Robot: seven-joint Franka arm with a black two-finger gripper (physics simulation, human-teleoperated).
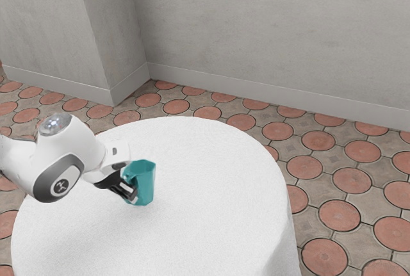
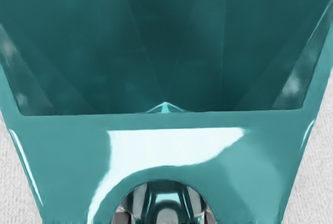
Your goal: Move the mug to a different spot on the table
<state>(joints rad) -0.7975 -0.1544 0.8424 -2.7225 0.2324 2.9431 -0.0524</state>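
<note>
Closest to the lens in the wrist view is the mug [image 2: 166, 146]: teal, glossy, right under the hand. We look over its rim into the dark inside. A rounded arch, likely the handle, curves out of the wall on the side nearest the hand. Slivers of the white desk [image 2: 318, 193] show on both sides of the mug.

In the exterior view the white arm [image 1: 57, 167] comes in from the exterior view's left. The black hand [image 1: 127, 190] is pressed up to the side of the mug [image 1: 143, 180] that faces the arm. The hand looks clenched on the mug, and its fingers show in front of the mug's body. The mug stands upright or close to it, on the part of the round desk [image 1: 218, 218] toward the exterior view's left, not far from the arm. Its base looks at or just above the cloth, and we cannot say which. A tiled floor [image 1: 333, 161] surrounds the desk.

Progress, as we judge it: the approach is done and the hand is at the mug. No move is confirmed, since plenty of open desk lies toward the exterior view's right with the mug well short of it. Left to do: the carry, the set-down upright and the release.
</note>
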